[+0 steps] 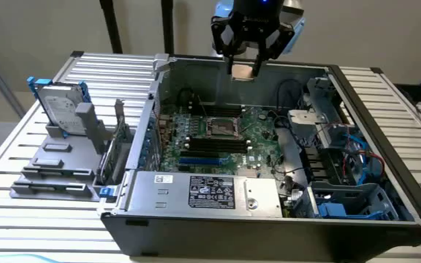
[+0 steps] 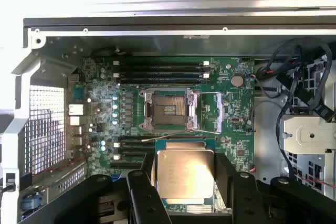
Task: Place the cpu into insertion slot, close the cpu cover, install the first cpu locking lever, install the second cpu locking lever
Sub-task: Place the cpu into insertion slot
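The gripper [image 1: 244, 66] grips the cpu [image 2: 185, 176] by two opposite edges, with one dark finger [image 2: 140, 198] on either side. The chip is in the air, well above the insertion slot [image 2: 167, 109] and roughly over its part of the motherboard.

The chip is slightly oblong, its long axis running up and down the wrist view. It lies roughly flat, with its silvery-tan broad face towards the wrist camera. Its edges run about parallel to the slot's rim.

The slot sits on the green motherboard [image 2: 233, 148], and its dark square contact field lies bare inside the grey rim. Thin wire levers [image 2: 209, 93] stand out just beside the slot. Black memory slots [image 2: 157, 69] run near the slot on the side away from the chip.

In the wrist view, the chip and fingers hide the strip of board next to the slot on their side, and the chip's corners are tucked behind the fingers. The cpu cover is hard to make out among the metal beside the slot. The exterior view's top edge cuts off the gripper's upper body.
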Robot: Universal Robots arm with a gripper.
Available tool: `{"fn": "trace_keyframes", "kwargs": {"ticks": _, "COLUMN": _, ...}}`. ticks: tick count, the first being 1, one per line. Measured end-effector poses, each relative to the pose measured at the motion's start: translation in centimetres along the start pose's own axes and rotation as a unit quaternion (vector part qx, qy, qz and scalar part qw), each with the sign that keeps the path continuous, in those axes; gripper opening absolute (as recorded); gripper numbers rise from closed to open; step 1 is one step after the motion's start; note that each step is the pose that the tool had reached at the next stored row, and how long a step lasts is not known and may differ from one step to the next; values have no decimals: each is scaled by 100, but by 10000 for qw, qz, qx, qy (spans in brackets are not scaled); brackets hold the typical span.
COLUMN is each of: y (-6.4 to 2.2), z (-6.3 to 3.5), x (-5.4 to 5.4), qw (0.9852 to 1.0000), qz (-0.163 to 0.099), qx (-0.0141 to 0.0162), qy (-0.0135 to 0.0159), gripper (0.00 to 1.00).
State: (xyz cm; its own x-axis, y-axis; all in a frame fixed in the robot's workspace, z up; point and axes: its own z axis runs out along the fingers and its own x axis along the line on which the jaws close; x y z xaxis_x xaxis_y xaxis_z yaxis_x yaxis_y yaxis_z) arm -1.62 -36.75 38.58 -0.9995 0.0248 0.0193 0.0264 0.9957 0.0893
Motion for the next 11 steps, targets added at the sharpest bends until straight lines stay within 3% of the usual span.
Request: {"fn": "trace_keyframes", "kwargs": {"ticks": 11, "y": 0, "z": 0, "x": 0, "qw": 10000, "qz": 0, "qx": 0, "qy": 0, "gripper": 55}}
